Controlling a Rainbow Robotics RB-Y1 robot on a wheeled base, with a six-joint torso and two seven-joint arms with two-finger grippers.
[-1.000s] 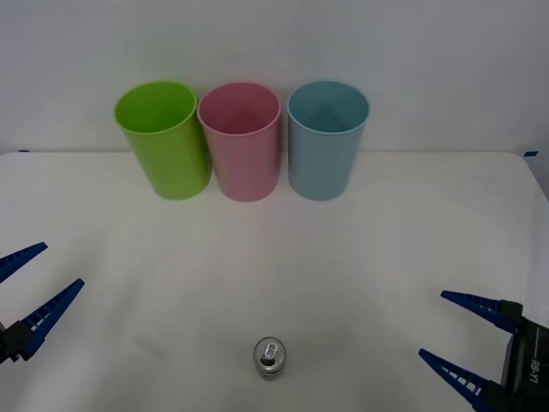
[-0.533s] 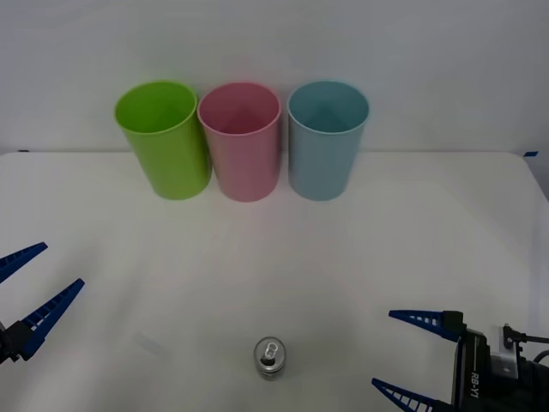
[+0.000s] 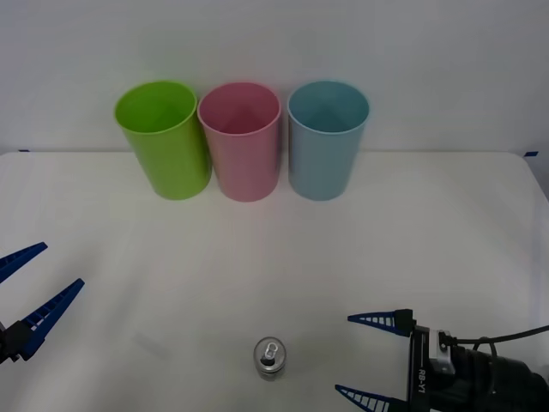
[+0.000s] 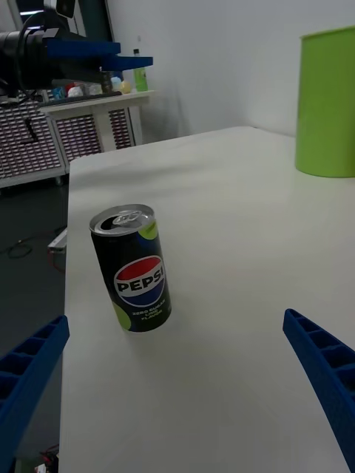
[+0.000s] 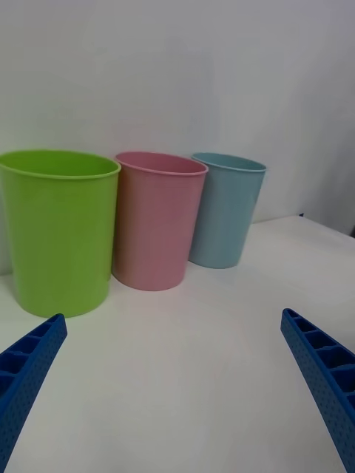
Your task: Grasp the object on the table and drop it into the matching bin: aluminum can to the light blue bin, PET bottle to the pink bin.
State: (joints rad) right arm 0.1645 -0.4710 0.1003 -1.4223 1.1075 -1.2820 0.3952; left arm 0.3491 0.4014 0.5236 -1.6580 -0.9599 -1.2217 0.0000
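**Line up on the can before you close**

Your right pincer (image 3: 367, 358) sits low at the near edge of the desk (image 3: 412, 240), fingers spread wide and pointing at the aluminum can (image 3: 270, 357), which stands upright just beside it, not yet between the fingers. From the right wrist view the can (image 4: 132, 267) stands off-centre in the gap, nearer one blue finger (image 4: 29, 369) than the other, so I'd judge you should centre it first, then drive in level until the can's body is well inside the fingers. Close on the middle of the wall, not near the rim; a thin can like this probably tips or skids if one finger touches first.

Your left pincer (image 3: 21, 292) waits at the left edge of the desk, also spread wide, well apart from the can and facing the bins.

The light blue bin (image 3: 327, 137) is the target, at the far side of the desk, on the right of a row of three. The pink bin (image 3: 240, 139) stands just beside it in the middle, with a lime green bin (image 3: 163, 137) beyond that. Nothing lies on the open desk between can and bins, but the rims are close together, so carry high and release squarely over the blue one.
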